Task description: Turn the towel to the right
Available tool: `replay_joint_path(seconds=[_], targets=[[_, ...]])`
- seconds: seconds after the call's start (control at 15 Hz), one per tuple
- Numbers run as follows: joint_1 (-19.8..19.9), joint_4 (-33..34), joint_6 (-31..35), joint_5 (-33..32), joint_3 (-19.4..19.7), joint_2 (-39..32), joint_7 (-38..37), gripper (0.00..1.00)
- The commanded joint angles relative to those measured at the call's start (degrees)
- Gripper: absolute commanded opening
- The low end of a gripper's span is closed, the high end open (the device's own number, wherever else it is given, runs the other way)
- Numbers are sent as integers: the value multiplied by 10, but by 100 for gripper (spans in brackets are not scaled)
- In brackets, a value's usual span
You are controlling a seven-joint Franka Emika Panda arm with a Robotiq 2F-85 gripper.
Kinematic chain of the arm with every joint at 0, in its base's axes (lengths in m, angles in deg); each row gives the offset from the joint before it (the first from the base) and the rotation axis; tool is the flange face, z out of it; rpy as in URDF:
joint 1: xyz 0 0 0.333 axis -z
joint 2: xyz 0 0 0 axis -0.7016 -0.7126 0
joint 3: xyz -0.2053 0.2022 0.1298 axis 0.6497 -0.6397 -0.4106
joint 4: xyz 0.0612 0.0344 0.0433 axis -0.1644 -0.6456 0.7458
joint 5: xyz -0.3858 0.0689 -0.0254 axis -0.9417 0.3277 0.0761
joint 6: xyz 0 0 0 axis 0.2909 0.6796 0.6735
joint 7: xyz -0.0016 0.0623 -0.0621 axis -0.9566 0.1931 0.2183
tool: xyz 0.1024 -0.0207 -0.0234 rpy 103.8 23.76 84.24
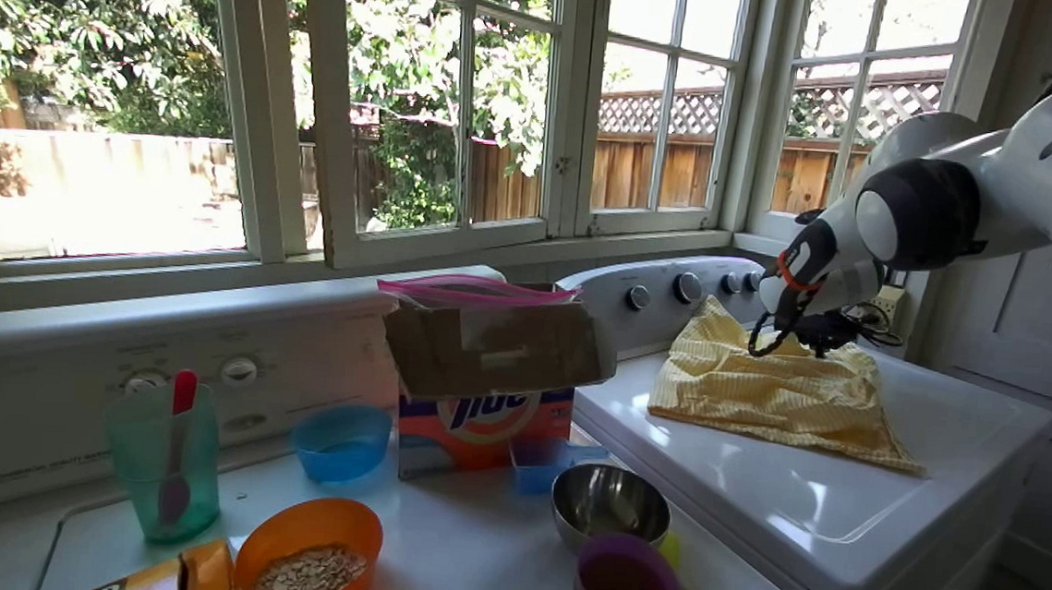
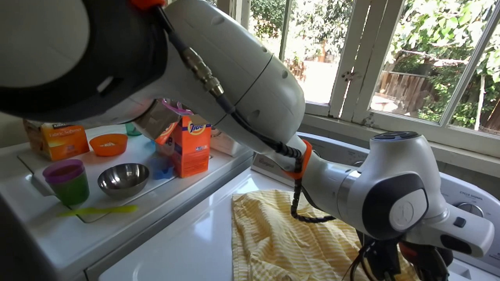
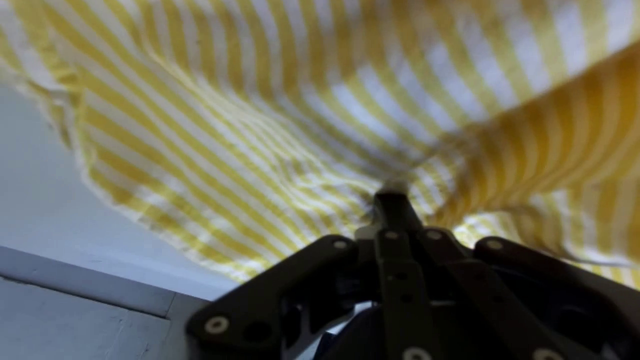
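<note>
In the wrist view, the hand (image 3: 395, 200) is pinched narrow on a gathered fold of the towel (image 3: 280, 135), striped yellow and white. In an exterior view, the towel lies rumpled on the tabletop (image 1: 971, 423), one corner raised near the knobs (image 1: 687, 288). In an exterior view, the arm (image 2: 250, 78) reaches over it; a steel bowl (image 2: 123, 180) stands well apart from the towel, beside a purple-topped green cup (image 2: 70, 189).

Near one Tide box (image 1: 484, 436): three bowls (image 1: 610, 509), one blue container (image 1: 537, 469), three cups (image 1: 144, 463), two utensils (image 2: 113, 209), one softener box (image 2: 65, 140), one towel (image 1: 759, 404).
</note>
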Motion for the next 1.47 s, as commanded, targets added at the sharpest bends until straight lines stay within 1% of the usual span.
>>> replay_joint_path(seconds=[0.0, 0.13, 0.47, 0.6, 0.67, 0.87, 1.4], targets=[[-20, 9, -69, -20, 40, -8, -27, 0], [-24, -2, -105, -19, 51, -1, -25, 0], [-19, -24, -148, -4, 68, 3, -60, 0], [-16, -39, -160, 3, 70, 8, -71, 0], [-12, -47, -165, 11, 64, 13, -71, 0], [-6, -72, -169, 32, 60, 27, -102, 0], [-13, -164, -160, 64, 68, 71, -214, 0]])
